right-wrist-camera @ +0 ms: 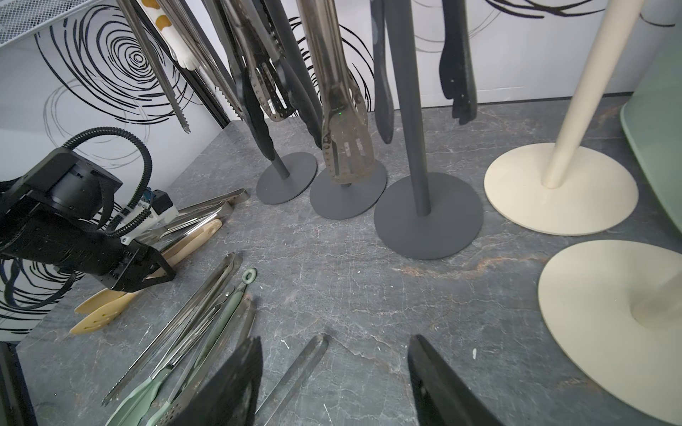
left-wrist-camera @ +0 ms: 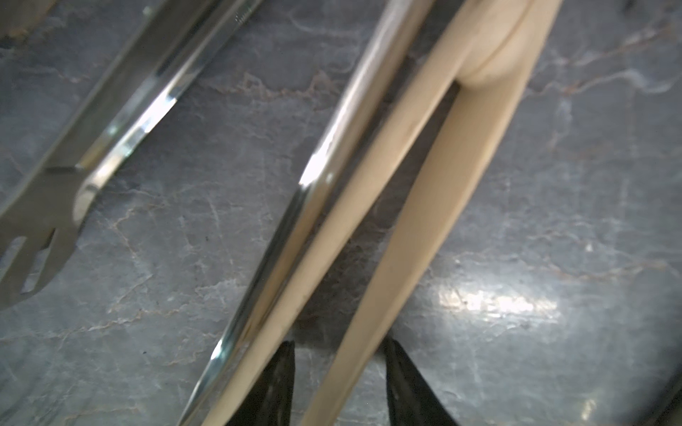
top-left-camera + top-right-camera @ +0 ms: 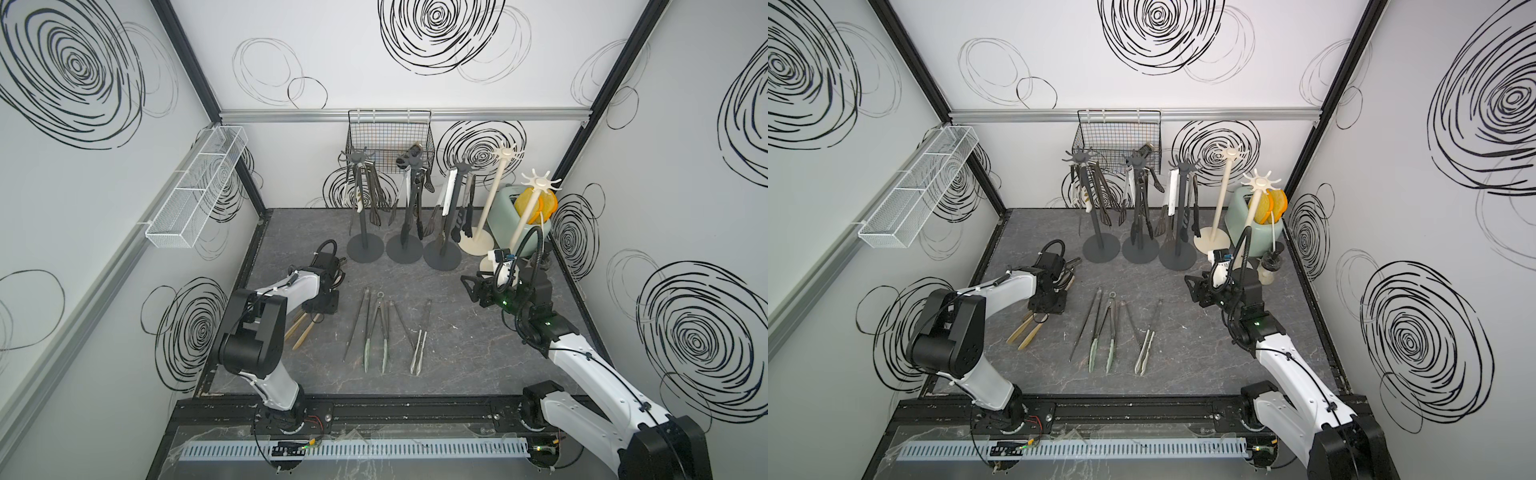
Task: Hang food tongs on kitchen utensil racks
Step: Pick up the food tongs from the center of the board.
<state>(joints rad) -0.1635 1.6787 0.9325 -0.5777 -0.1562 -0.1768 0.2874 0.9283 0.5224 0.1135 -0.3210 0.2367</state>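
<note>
On the dark table (image 2: 553, 221) the cream tongs (image 2: 417, 206) run slantwise beneath the left gripper (image 2: 339, 354), jaws apart astride one arm; the right gripper (image 1: 337, 341), spread and empty, is farther.

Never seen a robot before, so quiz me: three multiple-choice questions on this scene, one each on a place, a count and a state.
1. Where are the green-tipped tongs?
A flat on the table
B hanging on a rack
C held in a gripper

2. How many cream racks stand there?
A one
B two
C four

3. The right gripper is:
A shut on tongs
B open and empty
C out of sight

Answers:
1 A, they lie on the dark surface between the arms.
2 B, two cream poles stand beside the dark grey racks.
3 B, its fingers stand apart, gripping nothing.
</note>
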